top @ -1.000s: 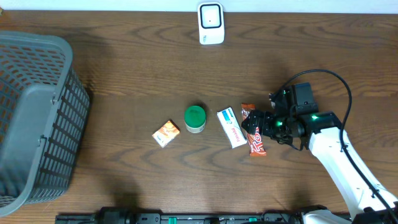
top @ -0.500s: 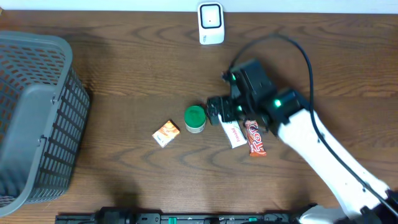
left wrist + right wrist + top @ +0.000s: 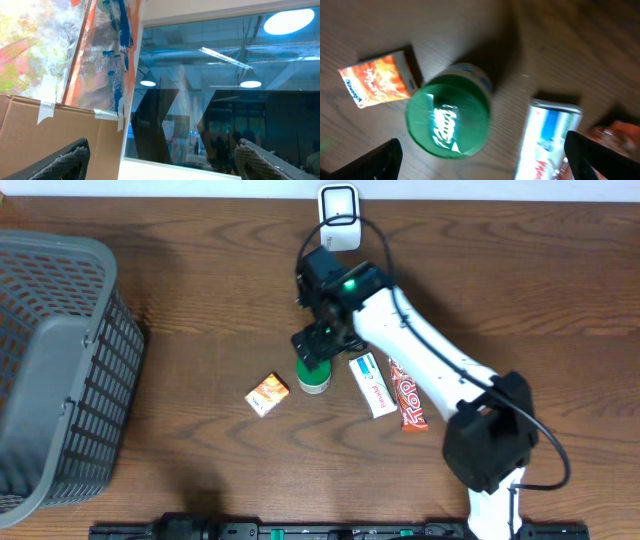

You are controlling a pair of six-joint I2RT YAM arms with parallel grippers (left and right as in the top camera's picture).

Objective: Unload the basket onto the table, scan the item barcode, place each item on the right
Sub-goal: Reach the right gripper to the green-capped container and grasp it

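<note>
The jaws of the right gripper (image 3: 485,159) are standing wide apart, gripping nothing, with one dark fingertip showing at each lower corner of the wrist view. They are hanging directly over the tub (image 3: 447,122), which is standing upright on the table (image 3: 200,280) with its green lid facing the camera; whether the fingers are touching it cannot be told. Just left of the tub an orange box (image 3: 267,393) is lying flat, a little apart from it. On the tub's other side a white box (image 3: 370,383) with blue and red print is lying close by, and a bar (image 3: 411,400) in a red wrapper is lying right beside that. From above, the right arm (image 3: 420,350) is reaching in from the lower right, across these items, toward the middle of the table. The scanner (image 3: 338,202), a small white unit, is standing at the far edge, behind the gripper and well apart from the tub. A grey basket (image 3: 110,380) is sitting at the far left. The left gripper (image 3: 165,160) is also holding its jaws wide with nothing between them, and its camera is pointing up at a window and cardboard rather than at the table.
</note>
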